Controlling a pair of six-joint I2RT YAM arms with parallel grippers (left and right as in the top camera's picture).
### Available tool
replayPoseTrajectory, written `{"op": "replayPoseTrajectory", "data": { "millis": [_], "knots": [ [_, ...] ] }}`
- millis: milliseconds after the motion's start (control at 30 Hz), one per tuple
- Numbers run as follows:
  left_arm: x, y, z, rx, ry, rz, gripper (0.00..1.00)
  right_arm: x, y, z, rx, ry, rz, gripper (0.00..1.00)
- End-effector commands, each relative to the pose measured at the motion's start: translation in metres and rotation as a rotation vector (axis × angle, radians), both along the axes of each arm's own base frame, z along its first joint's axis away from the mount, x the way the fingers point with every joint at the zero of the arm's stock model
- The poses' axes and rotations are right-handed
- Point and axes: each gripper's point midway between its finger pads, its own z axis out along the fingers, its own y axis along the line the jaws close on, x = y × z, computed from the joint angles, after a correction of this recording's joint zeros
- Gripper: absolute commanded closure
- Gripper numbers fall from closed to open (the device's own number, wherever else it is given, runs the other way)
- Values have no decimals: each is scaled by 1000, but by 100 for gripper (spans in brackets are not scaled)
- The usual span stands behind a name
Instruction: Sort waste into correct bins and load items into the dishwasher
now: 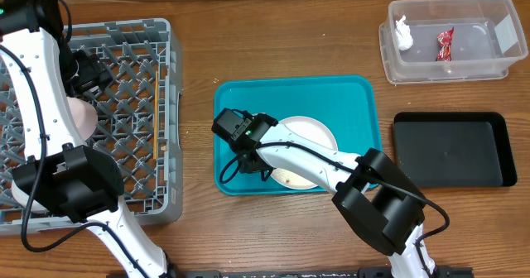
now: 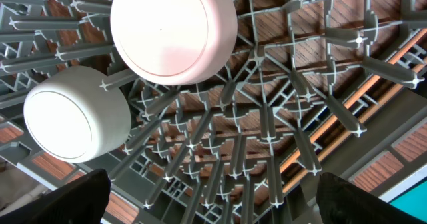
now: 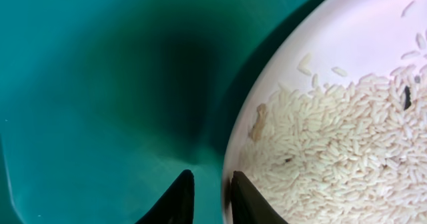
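The large white plate (image 1: 319,133) lies on the teal tray (image 1: 248,96) with white rice crumbs (image 1: 290,177) on it. My right gripper (image 1: 248,158) is at the plate's left rim. In the right wrist view its fingers (image 3: 208,184) are nearly together astride the rim of the plate (image 3: 347,31), next to the rice (image 3: 347,137). My left gripper (image 1: 87,71) hovers over the grey dish rack (image 1: 170,146), open and empty (image 2: 213,197). Below it lie the pinkish bowl (image 2: 173,31), a white cup (image 2: 77,114) and the chopsticks (image 2: 333,121).
The clear tub (image 1: 489,67) at the back right holds the white tissue (image 1: 403,32) and the red wrapper (image 1: 445,45). The black tray (image 1: 451,150) lies in front of it. The teal tray (image 3: 87,84) fills the left of the right wrist view.
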Motion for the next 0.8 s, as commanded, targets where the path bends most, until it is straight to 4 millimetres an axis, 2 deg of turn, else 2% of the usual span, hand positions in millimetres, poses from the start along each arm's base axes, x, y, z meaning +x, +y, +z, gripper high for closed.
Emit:
{"op": "replayPoseTrajectory", "data": {
  "millis": [0,133,267,367,767],
  "knots": [
    [1,2,12,24,-28,-9,0,-5,-9,-10,-31,6,-7,83],
    [1,2,12,25,-29,-9,0,-8,-12,-11,-41,14,-18,85],
    [1,2,12,25,-29,-9,0,-6,-13,-10,-48,4,-18,94],
    [1,2,12,25,-29,-9,0,-4,-15,-8,-63,-9,-19,96],
    [1,2,12,25,-29,-9,0,27,-54,35,-220,-77,-74,96]
  ]
}}
